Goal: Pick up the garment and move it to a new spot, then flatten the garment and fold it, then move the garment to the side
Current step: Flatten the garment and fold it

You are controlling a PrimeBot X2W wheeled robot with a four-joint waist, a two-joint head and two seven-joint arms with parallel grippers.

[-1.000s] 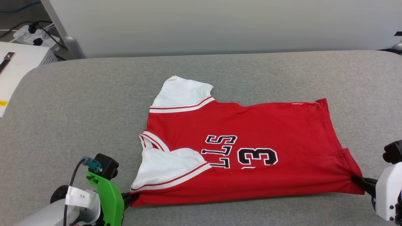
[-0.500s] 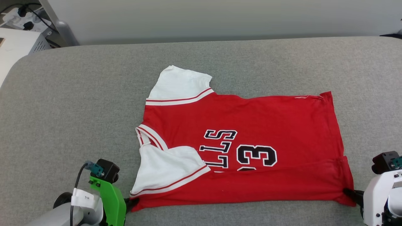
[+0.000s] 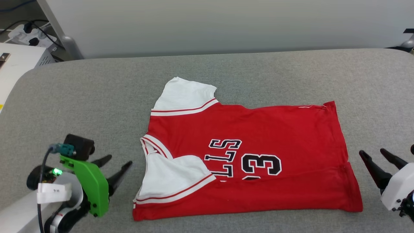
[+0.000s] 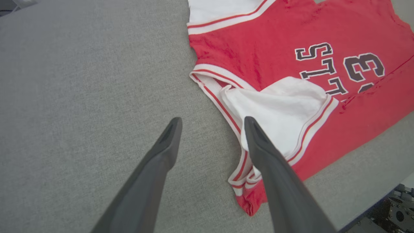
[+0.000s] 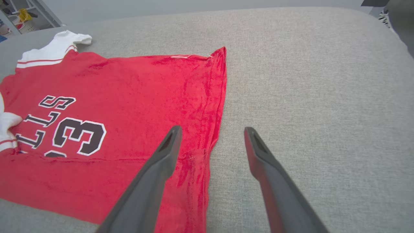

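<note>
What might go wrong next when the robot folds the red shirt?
1. The far white sleeve sticks out from the garment, so the next fold may come out lumpy.
2. The folded near strip lies loose. The open left gripper or right gripper might pinch only one layer and undo it.
3. The garment lies close to the front edge of the grey table, so a tug might slide it off.

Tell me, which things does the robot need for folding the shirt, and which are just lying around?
For the job: the garment, partly folded on the grey surface; the left gripper and right gripper, both open beside it.
Just lying about: the white box and the power strip, off to the far left.
</note>
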